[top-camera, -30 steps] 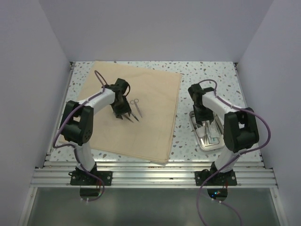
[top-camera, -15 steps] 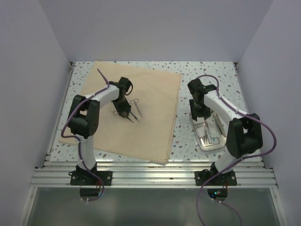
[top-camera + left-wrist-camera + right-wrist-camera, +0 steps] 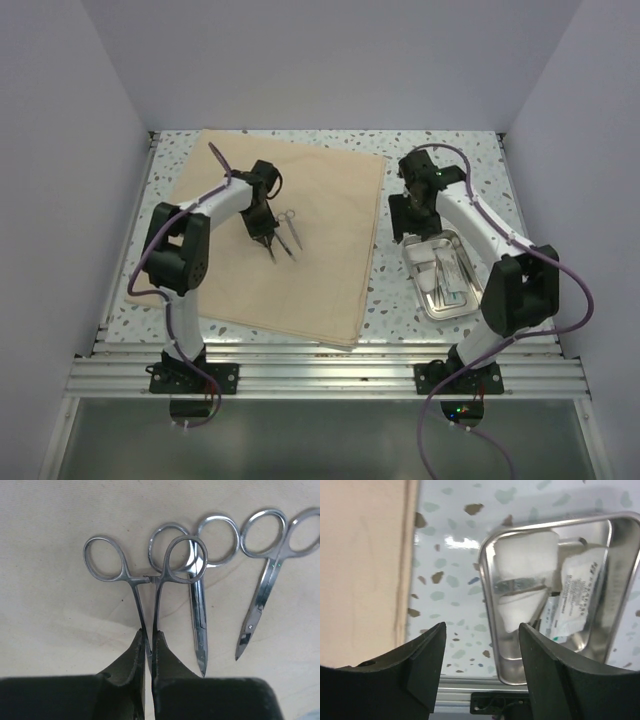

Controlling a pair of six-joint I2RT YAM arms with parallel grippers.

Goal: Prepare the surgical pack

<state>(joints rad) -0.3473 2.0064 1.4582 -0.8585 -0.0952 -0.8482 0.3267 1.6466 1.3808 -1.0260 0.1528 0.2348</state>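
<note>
The surgical pack is laid out in 2 parts. Its tan cloth sheet [image 3: 300, 270] lies spread flat on the left half of the speckled table [image 3: 450, 160], and its steel tray [image 3: 432, 302] sits well apart on the bare tabletop to the right, just off the sheet's edge.

Your right gripper [image 3: 482, 626] hangs over the tabletop between sheet and tray, its jaws spread wide with nothing between them. Your left gripper [image 3: 148, 632] is down on the cloth, clenched on the shanks of the forceps [image 3: 150, 580].

3 instruments lie side by side on the sheet: the forceps, a middle instrument [image 3: 198, 615] whose ring lies under one forceps ring, and the scissors [image 3: 260, 597] apart to the right. In the tray you have white gauze [image 3: 525, 555] and a sealed packet [image 3: 580, 575].

The step in hand looks like picking the forceps up off the cloth. Next, you probably need to lift the forceps straight up so the crossed rings part without dragging the neighbour. Meanwhile, the right arm is rising away from the tray toward the cloth, probably to take the forceps from the left gripper.
</note>
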